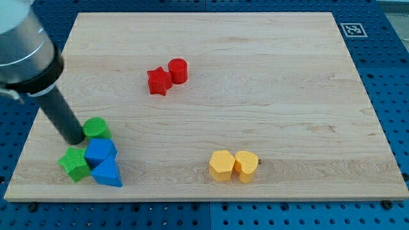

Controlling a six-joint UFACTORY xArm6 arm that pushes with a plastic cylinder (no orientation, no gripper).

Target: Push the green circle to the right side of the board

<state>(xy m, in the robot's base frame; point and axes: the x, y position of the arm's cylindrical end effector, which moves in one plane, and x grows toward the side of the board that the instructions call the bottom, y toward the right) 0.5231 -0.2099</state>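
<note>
The green circle (97, 128) sits on the wooden board (255, 83) near its lower left corner. My tip (75, 138) is at the circle's left edge, touching or nearly touching it. Just below the circle lie a blue block (100, 152), a blue triangle (107, 173) and a green star (74, 163), packed close together.
A red star (158, 81) and a red circle (178, 70) touch each other at the upper middle. A yellow hexagon (222, 165) and a yellow heart (246, 165) sit side by side at the lower middle right. A marker tag (352, 29) is at the top right corner.
</note>
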